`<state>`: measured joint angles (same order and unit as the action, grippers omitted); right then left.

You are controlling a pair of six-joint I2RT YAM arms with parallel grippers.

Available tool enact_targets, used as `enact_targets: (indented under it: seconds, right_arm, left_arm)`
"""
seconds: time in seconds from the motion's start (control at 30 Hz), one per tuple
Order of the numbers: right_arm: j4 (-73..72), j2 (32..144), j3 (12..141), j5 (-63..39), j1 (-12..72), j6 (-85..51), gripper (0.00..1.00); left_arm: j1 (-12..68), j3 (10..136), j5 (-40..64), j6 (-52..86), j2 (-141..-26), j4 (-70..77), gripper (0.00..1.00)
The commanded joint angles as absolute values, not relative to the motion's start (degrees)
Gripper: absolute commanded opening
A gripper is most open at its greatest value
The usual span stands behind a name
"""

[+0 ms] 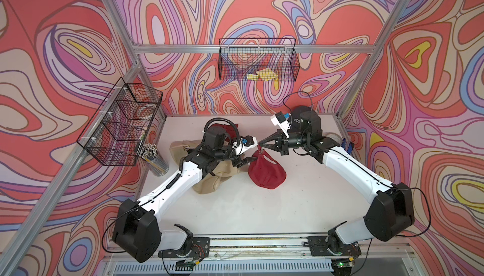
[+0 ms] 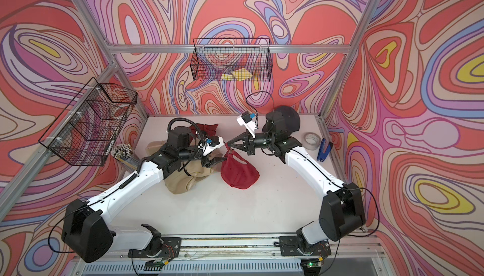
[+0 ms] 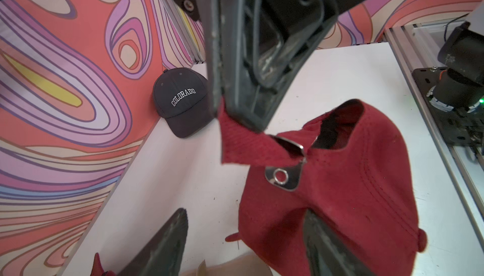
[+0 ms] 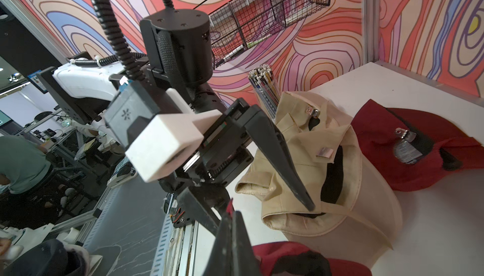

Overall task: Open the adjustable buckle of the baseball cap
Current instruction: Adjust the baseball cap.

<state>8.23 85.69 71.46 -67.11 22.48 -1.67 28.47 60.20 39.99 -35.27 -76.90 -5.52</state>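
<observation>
Drooping red cap (image 1: 267, 172), silver buckle (image 3: 284, 180)

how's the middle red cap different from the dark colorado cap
The red cap has its strap pinched in the shut right claw; no claw holds the dark cap.
The red cap shows its back opening and metal buckle; the dark cap shows its front with white COLORADO lettering.
The red cap lies in the middle; the dark cap sits by the back wall.
Both are baseball caps.

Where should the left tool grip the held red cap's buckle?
Probably pinch the buckle across its flat plate, straight in from where the open left tool sits: the right tool holds the strap lifted, leaving the plate exposed on the cap.
</observation>
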Motion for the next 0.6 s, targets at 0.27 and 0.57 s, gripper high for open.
enact_targets:
  seconds: [0.27, 0.57]
  right_arm:
    - [13.7, 90.0, 75.7, -68.8, 22.6, 2.7, 0.0]
    - [9.6, 90.5, 74.9, -68.9, 22.6, 0.9, 0.0]
  left_arm:
    - [28.6, 61.7, 44.0, -39.3, -73.1, -14.7, 0.76]
    - [28.6, 59.0, 46.2, -31.4, -73.0, -10.3, 0.81]
